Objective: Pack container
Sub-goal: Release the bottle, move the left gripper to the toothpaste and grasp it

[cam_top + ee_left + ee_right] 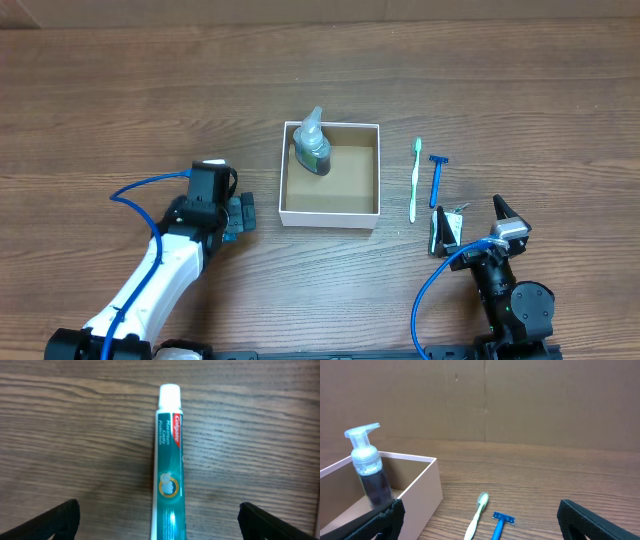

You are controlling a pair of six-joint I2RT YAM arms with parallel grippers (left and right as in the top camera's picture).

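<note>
The container (pixel 330 213) is a square white-walled box with a brown inside, at the table's middle; its wall also shows in the right wrist view (pixel 422 492). A clear pump bottle (pixel 311 146) stands in its far left corner and shows in the right wrist view (pixel 367 472). A teal Colgate toothpaste tube (pixel 169 465) lies on the wood. My left gripper (pixel 160 517) is open, one finger on each side of the tube; from overhead it (pixel 240 216) sits just left of the box. My right gripper (pixel 470 223) is open and empty.
A green toothbrush (pixel 415 180) and a blue razor (pixel 437 178) lie side by side right of the box, just ahead of the right gripper (pixel 480 517). A brown cardboard wall (pixel 485 400) stands behind the table.
</note>
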